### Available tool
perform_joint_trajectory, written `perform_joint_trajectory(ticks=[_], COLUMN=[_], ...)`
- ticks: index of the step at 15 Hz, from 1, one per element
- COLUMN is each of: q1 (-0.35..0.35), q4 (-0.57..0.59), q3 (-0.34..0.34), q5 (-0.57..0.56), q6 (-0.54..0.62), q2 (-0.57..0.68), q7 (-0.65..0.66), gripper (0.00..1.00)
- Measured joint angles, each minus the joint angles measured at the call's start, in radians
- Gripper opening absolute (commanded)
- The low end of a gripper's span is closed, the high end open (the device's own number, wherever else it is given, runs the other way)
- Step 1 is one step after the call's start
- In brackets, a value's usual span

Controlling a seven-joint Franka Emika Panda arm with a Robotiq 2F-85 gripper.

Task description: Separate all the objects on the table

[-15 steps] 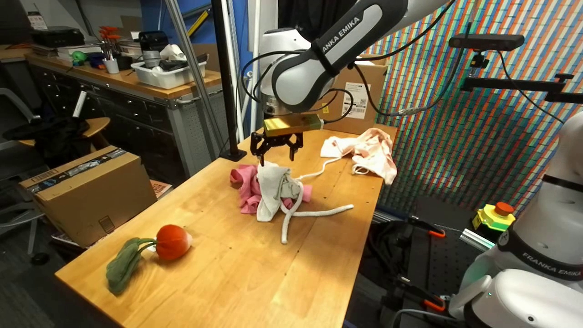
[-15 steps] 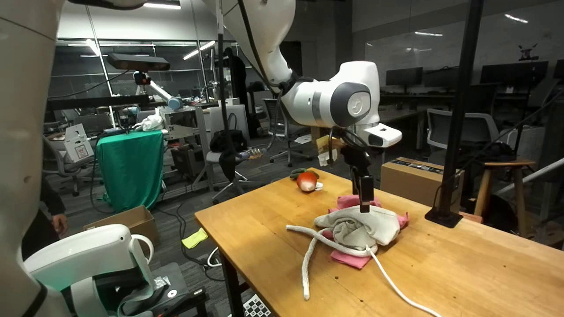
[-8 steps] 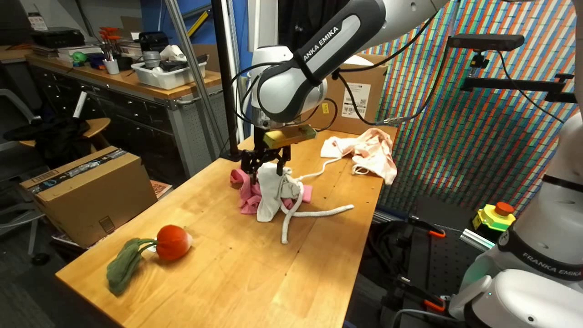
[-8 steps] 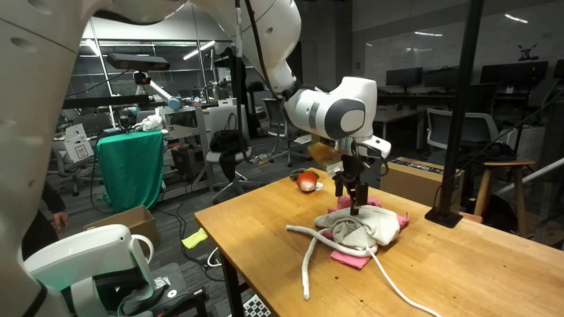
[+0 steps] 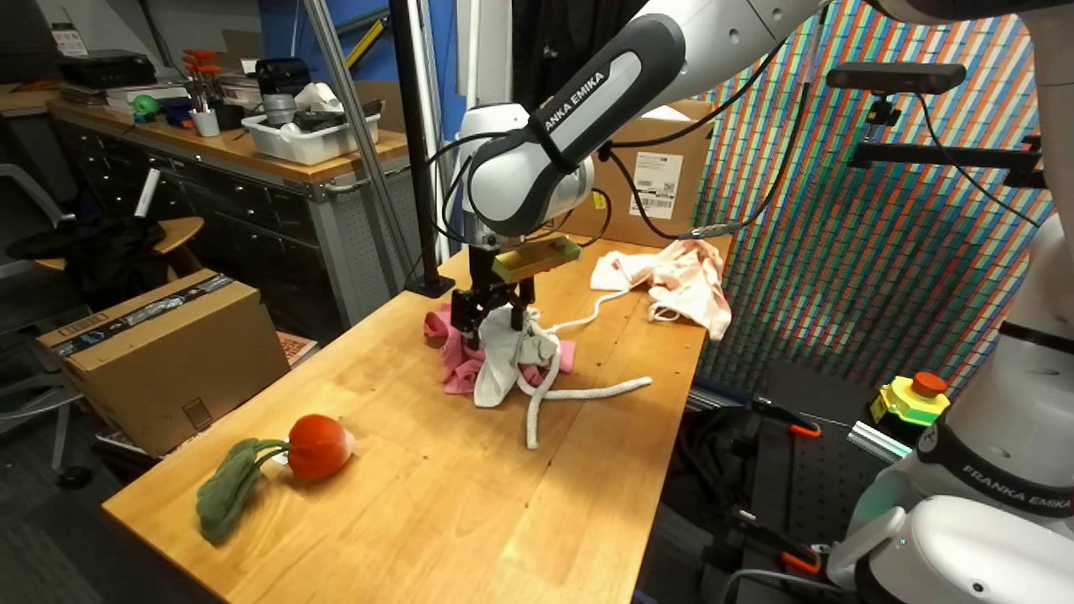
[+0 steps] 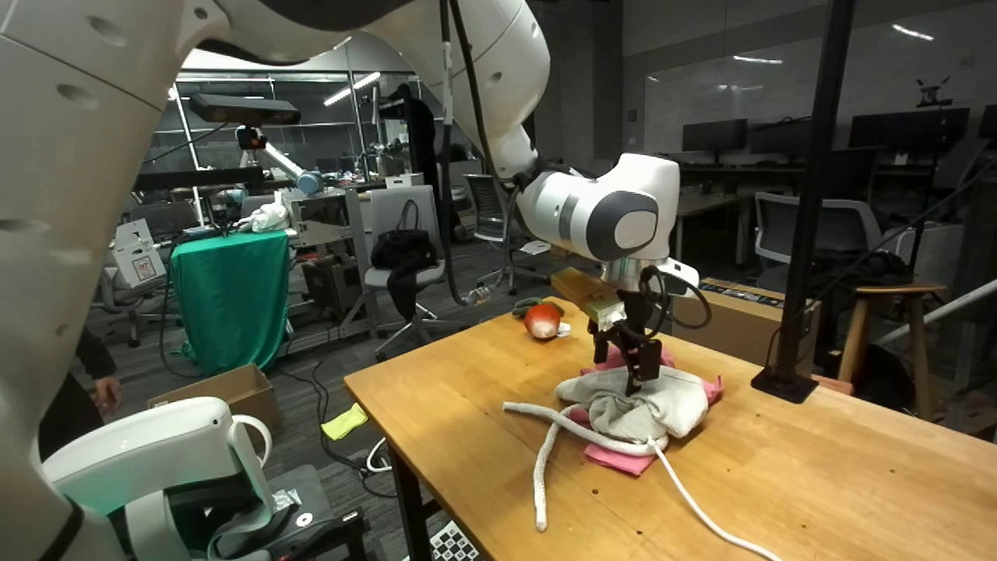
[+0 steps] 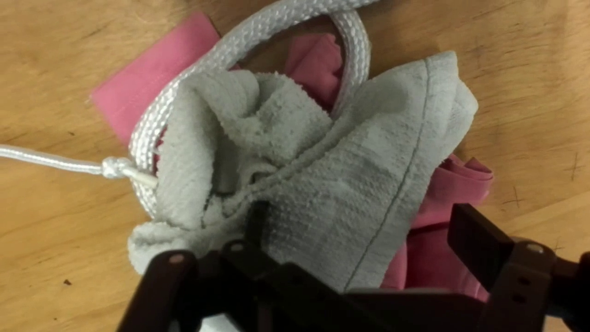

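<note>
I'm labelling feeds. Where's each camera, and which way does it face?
An exterior view: nearer the orange plush vegetable, facing along the wooden table; white arm, black gripper show.
An exterior view: toward the table's opposite end, facing that vegetable; green draped stand in background; arm and gripper show.
Wrist view: on the wrist, facing down at white cloth atop dark pink cloth; only the gripper shows.
Both exterior views share the vegetable; all three, the cloths.

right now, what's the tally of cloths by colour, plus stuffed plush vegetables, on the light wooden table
Off-white terry-like cloth: 1
Rumpled pink cloth: 1, partly covered
Crumpled pale peach cloth: 1
Round orange-red plush vegetable with green leaves: 1
Total: 4, counting each cloth colour as one piece; folds could hide more
</note>
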Motion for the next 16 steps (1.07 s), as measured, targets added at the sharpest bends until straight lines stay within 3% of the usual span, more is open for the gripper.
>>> perform_joint_trajectory(ticks=[1, 2, 3, 4, 12, 16], q1=[0.000, 0.000, 0.000, 0.000, 0.003, 0.005], q4=[0.004, 0.008, 0.012, 0.015, 0.024, 0.031], q3=[-0.001, -0.002, -0.003, -0.003, -0.022, -0.026], q5=[0.000, 0.000, 0.000, 0.000, -0.021, -0.036], q6=[-0.007, -0.015, -0.022, -0.028, -0.062, -0.077], q2=[0.000, 0.000, 0.000, 0.000, 0.007, 0.019], q7=[-0.005, -0.010, -0.014, -0.018, -0.031, -0.031], gripper=[0.97, 0.80, 0.73, 0.72, 0.10, 0.04])
